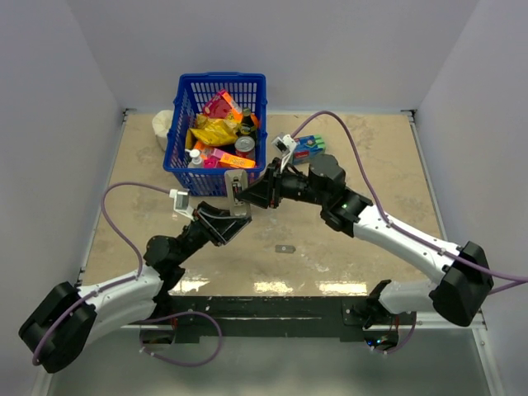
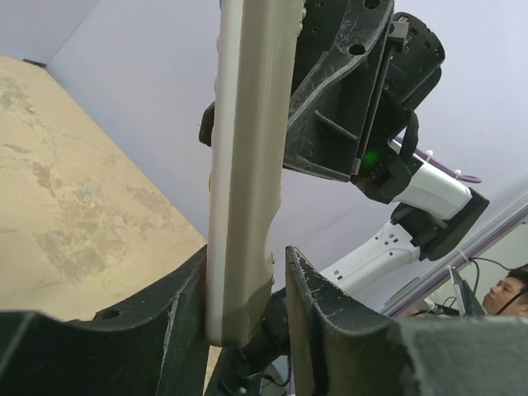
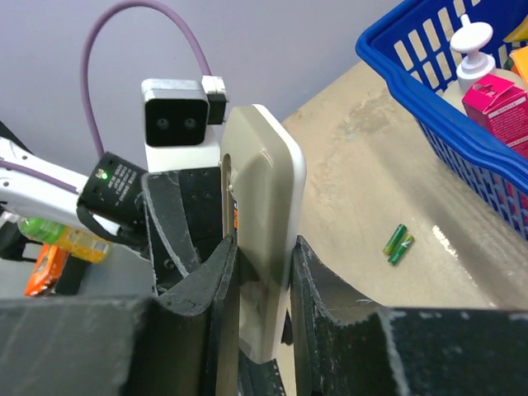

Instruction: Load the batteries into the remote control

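Note:
The grey remote control (image 1: 238, 183) is held upright in the air near the table's middle, in front of the basket. My right gripper (image 1: 247, 195) is shut on one end of it; in the right wrist view both fingers press the remote (image 3: 264, 198) at the gripper (image 3: 264, 256). My left gripper (image 1: 234, 208) stands around the other end. In the left wrist view the remote (image 2: 247, 165) rests against the left finger of the gripper (image 2: 246, 272), with a narrow gap at the right finger. Two dark-green batteries show.
A blue basket (image 1: 175, 157) full of packets stands at the back, also in the right wrist view (image 3: 429, 107). A pair of dark-green batteries (image 3: 398, 244) lies on the table near it. A blue-green box (image 1: 310, 148) lies at its right. A small grey piece (image 1: 285, 247) lies near the front.

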Robot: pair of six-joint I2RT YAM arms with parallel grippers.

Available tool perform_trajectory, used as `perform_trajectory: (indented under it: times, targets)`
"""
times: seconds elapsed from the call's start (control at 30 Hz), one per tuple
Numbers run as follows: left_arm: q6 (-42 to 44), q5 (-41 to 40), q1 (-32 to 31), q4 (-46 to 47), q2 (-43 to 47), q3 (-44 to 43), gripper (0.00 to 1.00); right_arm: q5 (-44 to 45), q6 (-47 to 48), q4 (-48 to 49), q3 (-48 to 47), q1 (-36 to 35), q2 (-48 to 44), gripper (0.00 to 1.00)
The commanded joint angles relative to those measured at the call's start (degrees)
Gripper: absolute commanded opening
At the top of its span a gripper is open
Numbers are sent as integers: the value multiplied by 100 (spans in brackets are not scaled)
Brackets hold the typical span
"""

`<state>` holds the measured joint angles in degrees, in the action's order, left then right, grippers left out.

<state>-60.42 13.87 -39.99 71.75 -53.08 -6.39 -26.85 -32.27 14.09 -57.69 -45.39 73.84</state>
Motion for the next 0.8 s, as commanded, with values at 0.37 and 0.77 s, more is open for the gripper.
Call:
perform_trajectory:
  times: [0.37,0.77]
  targets:
    - [1355,3007,1353,-2603,553,-1372,68,-935,1153,-451,-401,188,-46,0]
    - [1788,3324,1362,-2912,351,-1479,61,-1367,1065,-46,-357,197,95,0]
